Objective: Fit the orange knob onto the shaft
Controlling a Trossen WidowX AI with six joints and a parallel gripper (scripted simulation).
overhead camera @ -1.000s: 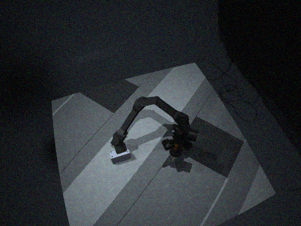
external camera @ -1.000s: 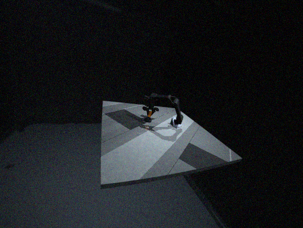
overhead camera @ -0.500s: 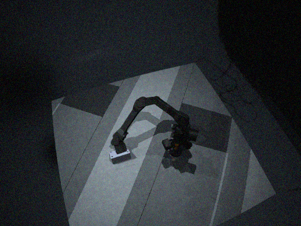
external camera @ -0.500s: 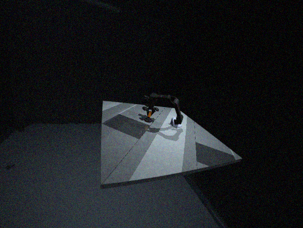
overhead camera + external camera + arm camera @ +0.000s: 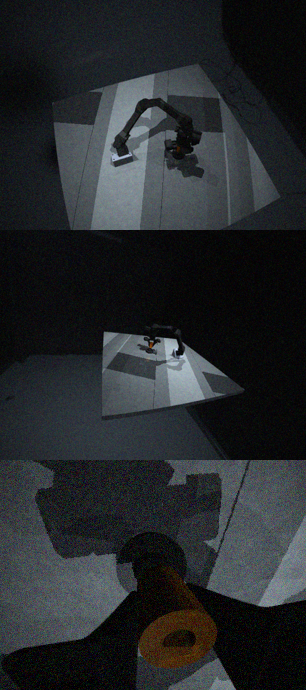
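Note:
The orange knob point(image 5: 178, 149) point(image 5: 151, 345) point(image 5: 152, 649) is held upright between my fingers. In the wrist view its near end shows a dark D-shaped hole, with the flat side toward the lower edge of the picture. My gripper point(image 5: 177, 148) point(image 5: 151, 343) point(image 5: 161, 591) is shut on the knob. The dark round pedestal point(image 5: 179, 156) point(image 5: 149, 351) point(image 5: 150, 541) stands right below the knob. The shaft cannot be made out against the knob's dark lower end. Whether the knob touches the shaft or the pedestal is too dark to tell.
The arm's white-topped base point(image 5: 121, 157) point(image 5: 178, 354) stands on the same table point(image 5: 120, 195) point(image 5: 130, 392). The arm arches from it to the pedestal. Its shadows and broad light and dark bands cross the tabletop. The scene is dim and grainy.

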